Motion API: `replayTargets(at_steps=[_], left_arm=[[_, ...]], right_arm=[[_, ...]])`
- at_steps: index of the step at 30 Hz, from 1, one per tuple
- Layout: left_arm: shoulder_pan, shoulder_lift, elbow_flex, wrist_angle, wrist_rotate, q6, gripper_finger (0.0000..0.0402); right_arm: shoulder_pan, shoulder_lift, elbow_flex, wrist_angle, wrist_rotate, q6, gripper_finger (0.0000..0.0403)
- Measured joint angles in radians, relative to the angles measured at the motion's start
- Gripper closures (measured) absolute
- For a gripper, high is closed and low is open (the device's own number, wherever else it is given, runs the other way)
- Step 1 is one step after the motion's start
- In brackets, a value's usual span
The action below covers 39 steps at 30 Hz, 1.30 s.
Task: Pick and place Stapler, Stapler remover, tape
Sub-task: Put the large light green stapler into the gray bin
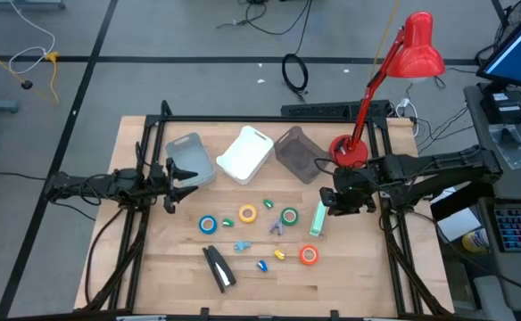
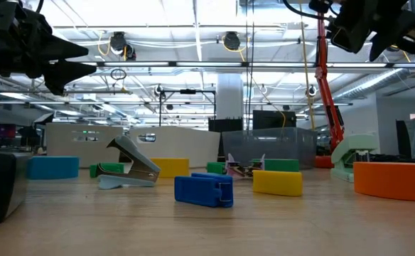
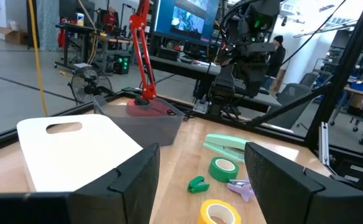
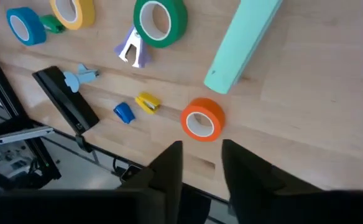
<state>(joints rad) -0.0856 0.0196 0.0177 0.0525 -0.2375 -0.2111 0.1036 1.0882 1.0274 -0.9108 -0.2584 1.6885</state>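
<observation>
While my right gripper (image 1: 343, 201) hovered empty, jaws part open, over the mint stapler (image 1: 318, 218), I judged grasping it next; left gripper (image 1: 173, 177) waited part open.

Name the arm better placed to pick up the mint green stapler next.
Right. The right gripper hangs just beside the mint green stapler, which lies at the top edge of its wrist view. The left gripper waits open across the table by the grey bin.

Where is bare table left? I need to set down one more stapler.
Bare wood lies left of the black stapler and blue tape, and right of the orange tape. It is crowded between the yellow tape and mint stapler.
</observation>
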Motion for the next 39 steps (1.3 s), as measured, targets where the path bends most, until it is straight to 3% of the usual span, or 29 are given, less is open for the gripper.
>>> replayTargets(at_steps=[9, 16, 25, 34, 39], left_arm=[[0.0, 0.0, 0.0, 0.002, 0.0, -0.001, 0.0165], [0.0, 0.0, 0.0, 0.002, 0.0, -0.012, 0.0165], [0.0, 0.0, 0.0, 0.003, 0.001, -0.022, 0.0165], [0.0, 0.0, 0.0, 0.003, 0.001, -0.03, 0.0165], [0.0, 0.0, 0.0, 0.003, 0.001, -0.031, 0.0165]], right_arm=[[0.0, 0.0, -0.075, 0.047, 0.024, 0.147, 0.0185], [0.0, 0.001, -0.241, 0.366, 0.022, 0.162, 0.0138], [0.0, 0.001, -0.41, 0.624, -0.052, 0.312, 0.0145], [0.0, 0.0, -0.422, 0.616, -0.077, 0.32, 0.0159], [0.0, 0.0, -0.422, 0.565, -0.011, 0.339, 0.0163]])
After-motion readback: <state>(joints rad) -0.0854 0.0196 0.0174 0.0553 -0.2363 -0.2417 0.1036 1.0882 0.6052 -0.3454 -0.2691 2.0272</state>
